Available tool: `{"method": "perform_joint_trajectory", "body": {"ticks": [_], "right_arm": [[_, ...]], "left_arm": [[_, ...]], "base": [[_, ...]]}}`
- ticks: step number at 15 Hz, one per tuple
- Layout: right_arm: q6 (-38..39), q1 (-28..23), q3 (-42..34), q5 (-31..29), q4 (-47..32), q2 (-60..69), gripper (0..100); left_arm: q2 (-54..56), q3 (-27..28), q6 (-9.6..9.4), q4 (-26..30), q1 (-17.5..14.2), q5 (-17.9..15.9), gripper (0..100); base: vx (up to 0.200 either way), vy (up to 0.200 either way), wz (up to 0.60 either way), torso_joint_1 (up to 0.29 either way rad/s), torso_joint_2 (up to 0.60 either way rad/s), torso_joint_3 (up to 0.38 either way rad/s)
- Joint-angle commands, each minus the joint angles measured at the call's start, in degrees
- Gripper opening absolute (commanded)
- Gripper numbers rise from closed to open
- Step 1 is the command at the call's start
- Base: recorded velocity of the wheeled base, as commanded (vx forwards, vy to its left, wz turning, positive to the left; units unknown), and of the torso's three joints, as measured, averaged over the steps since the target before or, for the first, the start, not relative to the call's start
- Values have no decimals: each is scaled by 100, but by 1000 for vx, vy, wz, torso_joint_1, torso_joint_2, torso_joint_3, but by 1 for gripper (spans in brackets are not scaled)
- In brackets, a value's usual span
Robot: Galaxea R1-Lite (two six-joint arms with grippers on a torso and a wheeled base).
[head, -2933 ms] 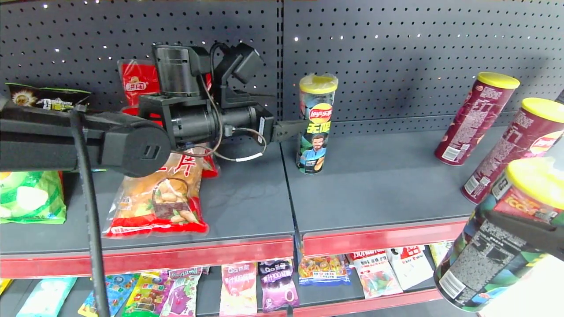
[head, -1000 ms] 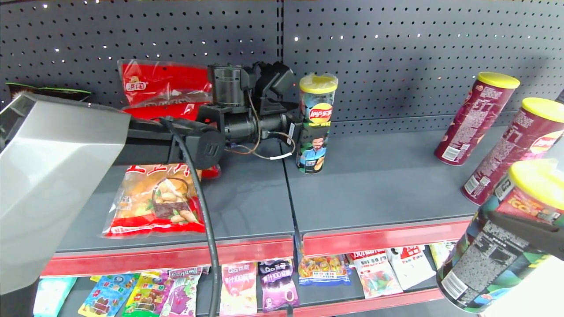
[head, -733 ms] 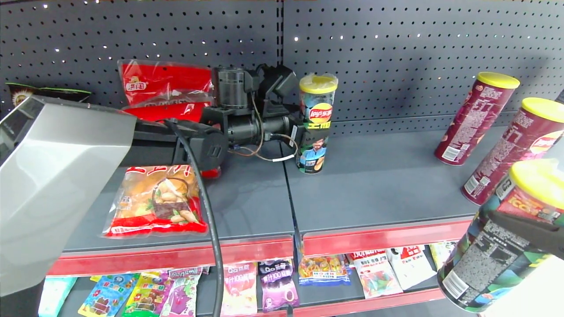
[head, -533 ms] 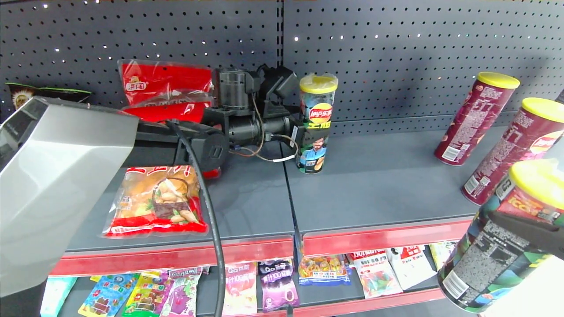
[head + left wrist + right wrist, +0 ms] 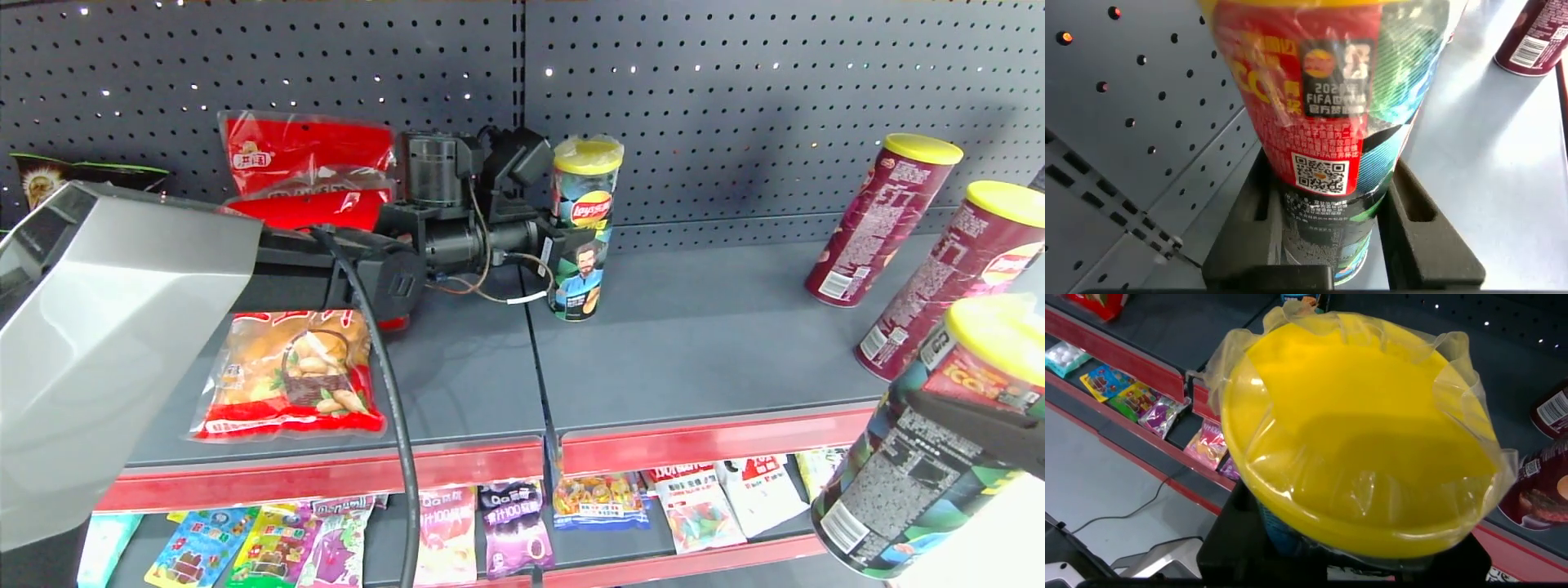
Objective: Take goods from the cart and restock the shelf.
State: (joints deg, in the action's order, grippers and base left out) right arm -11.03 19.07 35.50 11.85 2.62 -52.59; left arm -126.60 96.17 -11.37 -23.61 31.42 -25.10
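A tall chip can (image 5: pixel 584 229) with a yellow lid stands on the grey upper shelf (image 5: pixel 702 343) near the pegboard, leaning slightly. My left gripper (image 5: pixel 574 249) reaches it from the left at mid-height. In the left wrist view the can (image 5: pixel 1331 122) sits between the two black fingers (image 5: pixel 1425 233), which are shut on its lower body. At the lower right, in front of the shelf edge, my right gripper (image 5: pixel 918 420) is shut on a second chip can (image 5: pixel 906 465). Its wrapped yellow lid (image 5: pixel 1360 429) faces the right wrist camera.
Two maroon cans (image 5: pixel 878 220) (image 5: pixel 951 273) lean at the shelf's right end. A potato snack bag (image 5: pixel 298 371) lies front left, a red bag (image 5: pixel 306 159) behind the left arm. Small snack packets (image 5: pixel 604 498) line the lower shelf under the red edge strip (image 5: pixel 710 441).
The left arm reached rightward until its fingers enclosed the standing can. Since half a second ago that can has turned and tipped slightly left. The right arm and its can stayed still.
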Motion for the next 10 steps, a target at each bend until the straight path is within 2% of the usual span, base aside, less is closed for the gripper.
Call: {"method": "perform_joint_trajectory", "body": {"ticks": [1,3,7,10], "right_arm": [[-4,1,10,10,19,-32,0],[-4,1,27,10,19,-50,0],[-4,9,10,10,19,-41,0],[-4,9,1,10,19,-23,0]], "left_arm": [[232,-143,21,32,23,-12,0],[487,-459,21,50,58,-12,0],[1261,-1478,12,23,75,-153,0],[1638,-2138,21,-3,286,-197,0]], "base": [[0,0,0,0,0,0],[0,0,0,0,0,0],[0,0,0,0,0,0],[0,0,0,0,0,0]]}}
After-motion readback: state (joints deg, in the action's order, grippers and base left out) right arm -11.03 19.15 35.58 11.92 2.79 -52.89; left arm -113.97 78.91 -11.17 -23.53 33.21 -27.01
